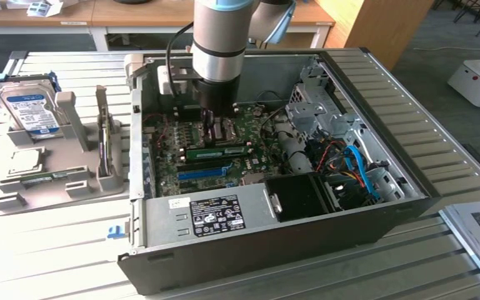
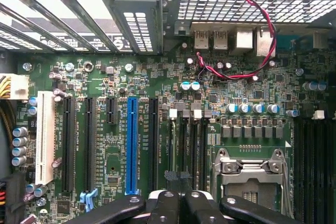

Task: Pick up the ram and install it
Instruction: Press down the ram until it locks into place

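Pincer [image 2: 176, 203] tips are pressed together with nothing visible between them. In the exterior view the arm reaches down into the open computer case [image 1: 407, 187], and the pincer [image 1: 210, 132] hangs low over the motherboard [image 2: 105, 72]. The ram [image 1: 217, 150] is already inside the case. It stands on edge across the board, just beside the closed tips on the side towards the blue slot [image 1: 202, 170]. I cannot tell from here whether it is clicked fully home or only resting in its slot, or whether the tips touch it.

My guess is that the step in hand is seating the stick with the closed tips used as a pusher. To do that well, the push should go straight down on the stick's top edge, never sideways, since a thin board like that will likely flex or tip. Pressing near 1 end and then the other would probably seat it more evenly than 1 hard shove in the middle.

The wrist view shows what is at risk nearby: a red and black cable [image 2: 252, 30] looping over the board and small upright capacitors [image 2: 189, 85]. The hard drive [image 1: 32, 109] stands in its holder outside the case, well apart.
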`<state>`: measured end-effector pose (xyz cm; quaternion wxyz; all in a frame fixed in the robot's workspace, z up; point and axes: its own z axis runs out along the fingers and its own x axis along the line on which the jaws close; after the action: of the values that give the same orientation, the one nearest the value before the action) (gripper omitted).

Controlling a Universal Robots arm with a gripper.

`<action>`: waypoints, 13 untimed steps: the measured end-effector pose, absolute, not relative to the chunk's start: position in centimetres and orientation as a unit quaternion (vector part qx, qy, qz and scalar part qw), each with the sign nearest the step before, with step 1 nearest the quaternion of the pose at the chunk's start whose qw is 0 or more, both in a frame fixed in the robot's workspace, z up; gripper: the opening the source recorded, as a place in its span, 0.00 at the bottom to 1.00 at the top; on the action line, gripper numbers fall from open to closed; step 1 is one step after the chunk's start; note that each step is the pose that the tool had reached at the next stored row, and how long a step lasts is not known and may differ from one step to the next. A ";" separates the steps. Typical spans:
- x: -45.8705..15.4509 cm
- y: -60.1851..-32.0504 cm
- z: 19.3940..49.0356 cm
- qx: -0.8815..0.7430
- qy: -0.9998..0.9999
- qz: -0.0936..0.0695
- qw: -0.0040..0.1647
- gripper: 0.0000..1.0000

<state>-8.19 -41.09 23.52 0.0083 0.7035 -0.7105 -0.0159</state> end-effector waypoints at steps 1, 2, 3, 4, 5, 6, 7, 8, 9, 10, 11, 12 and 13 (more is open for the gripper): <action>-8.2 -41.1 23.5 0.704 -0.710 -0.016 0.008 0.10; -8.2 -41.1 23.5 0.704 -0.710 -0.016 0.008 0.10; -8.2 -41.1 23.5 0.704 -0.710 -0.016 0.008 0.10; -8.2 -41.1 23.5 0.704 -0.710 -0.016 0.008 0.10; -8.2 -41.1 23.5 0.704 -0.710 -0.016 0.008 0.10; -8.2 -41.1 23.4 0.704 -0.710 -0.016 0.008 0.10; -8.2 -41.1 23.4 0.704 -0.710 -0.016 0.008 0.10; -8.2 -41.1 23.3 0.704 -0.710 -0.016 0.008 0.10; -8.2 -41.1 23.3 0.704 -0.710 -0.016 0.008 0.10; -8.2 -41.1 23.2 0.704 -0.710 -0.016 0.008 0.10; -8.2 -41.1 23.2 0.704 -0.710 -0.016 0.008 0.10; -8.2 -41.1 23.1 0.704 -0.710 -0.016 0.008 0.10; -8.2 -41.1 23.0 0.704 -0.710 -0.016 0.008 0.10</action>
<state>-8.18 -41.10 23.05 0.0084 0.7036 -0.7104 -0.0159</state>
